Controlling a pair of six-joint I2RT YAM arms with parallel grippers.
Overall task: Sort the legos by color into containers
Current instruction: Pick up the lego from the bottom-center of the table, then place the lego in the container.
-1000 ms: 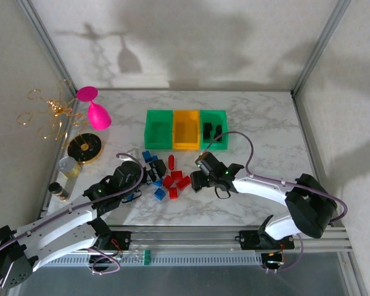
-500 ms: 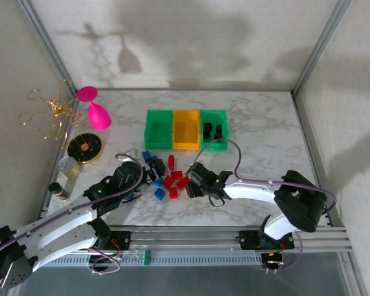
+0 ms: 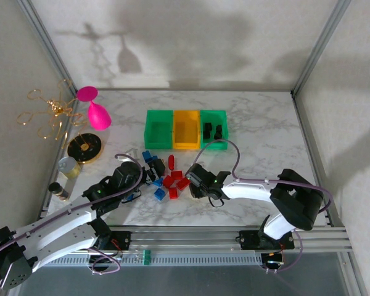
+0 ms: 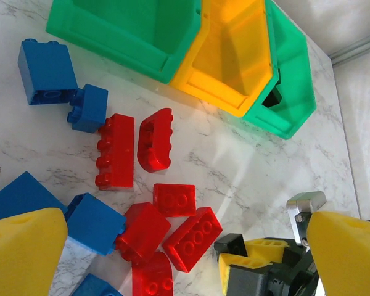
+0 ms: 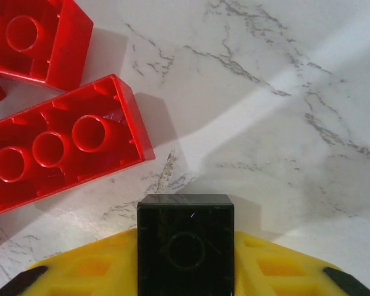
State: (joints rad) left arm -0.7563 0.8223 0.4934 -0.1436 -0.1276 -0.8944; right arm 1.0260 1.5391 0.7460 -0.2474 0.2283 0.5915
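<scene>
Marble-look tabletop with plain pale walls around it, pretty bare setup. At the back sit the containers, three bins joined in a row: a green bin on the left, an orange-yellow bin in the middle and a second green bin on the right. That right-hand one has two black bricks in it.

The rest of the legos are in a loose scatter on the marble in front of the bins, between the two arms. The blue ones lie mostly on the left side and the red ones more toward the right.

The right gripper is down at the right edge of that pile. Its yellow pads sit tight against both sides of a single black lego, so the jaws are closed to about brick width with that piece pinched between them. A long red brick lies just beside it without touching. Can't tell if the black one is off the table or resting on it.

The left gripper hovers over the left side of the pile with its jaws spread wide. Its fat yellow foam fingers grip nothing, with just loose bricks on the marble below.

Along the left edge there's a pink glass, a gold wire ornament, a round gold-and-black dish and a small jar.
</scene>
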